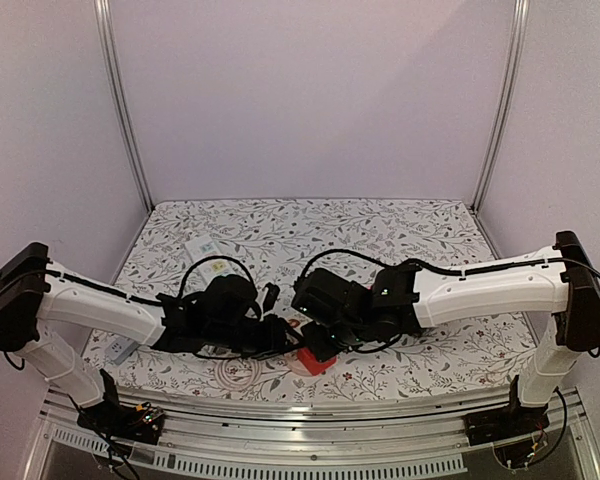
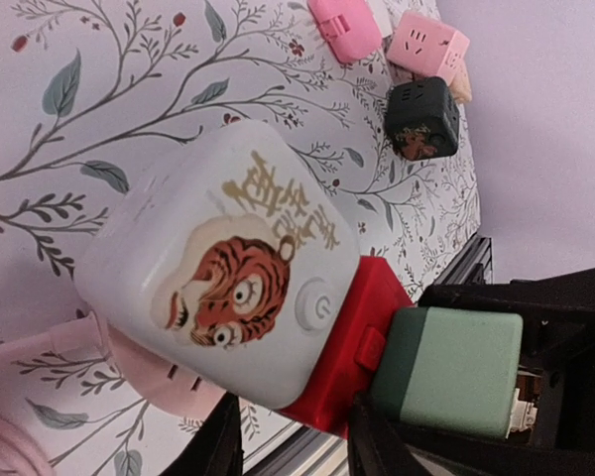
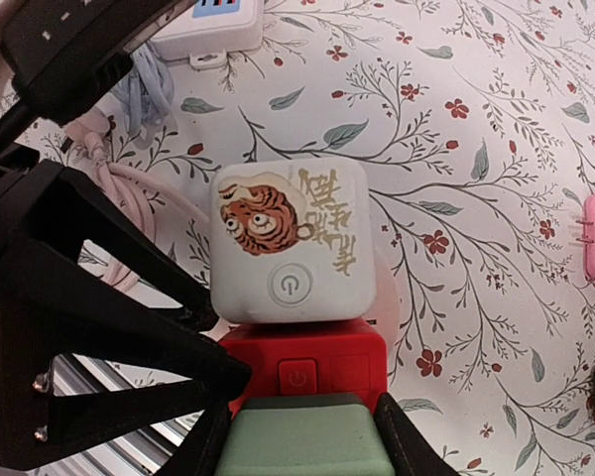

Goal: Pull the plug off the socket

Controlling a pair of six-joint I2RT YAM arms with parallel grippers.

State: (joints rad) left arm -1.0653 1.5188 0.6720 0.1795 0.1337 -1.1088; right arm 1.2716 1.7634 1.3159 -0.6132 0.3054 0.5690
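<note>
Three cube adapters are held joined in a row above the floral cloth: a white cube with a tiger print (image 3: pixel 288 248), a red socket cube (image 3: pixel 302 362) and a green plug block (image 3: pixel 297 441). My right gripper (image 3: pixel 302 426) is shut on the green block, one finger on each side. My left gripper (image 2: pixel 293 416) comes in from the side. Its fingers (image 2: pixel 218 436) stand apart, tips close to the red (image 2: pixel 352 337) cube. From above, both grippers (image 1: pixel 280 335) (image 1: pixel 315 345) crowd over the red cube (image 1: pixel 318 362).
A pink cable and pink socket (image 2: pixel 169 382) lie under and beside the white cube. A black cube (image 2: pixel 421 117), a pink cube (image 2: pixel 428 45) and a pink plug (image 2: pixel 345 25) lie further off. A white power strip (image 1: pixel 205 250) lies at the back left. The table's metal front rail (image 1: pixel 310 410) is close.
</note>
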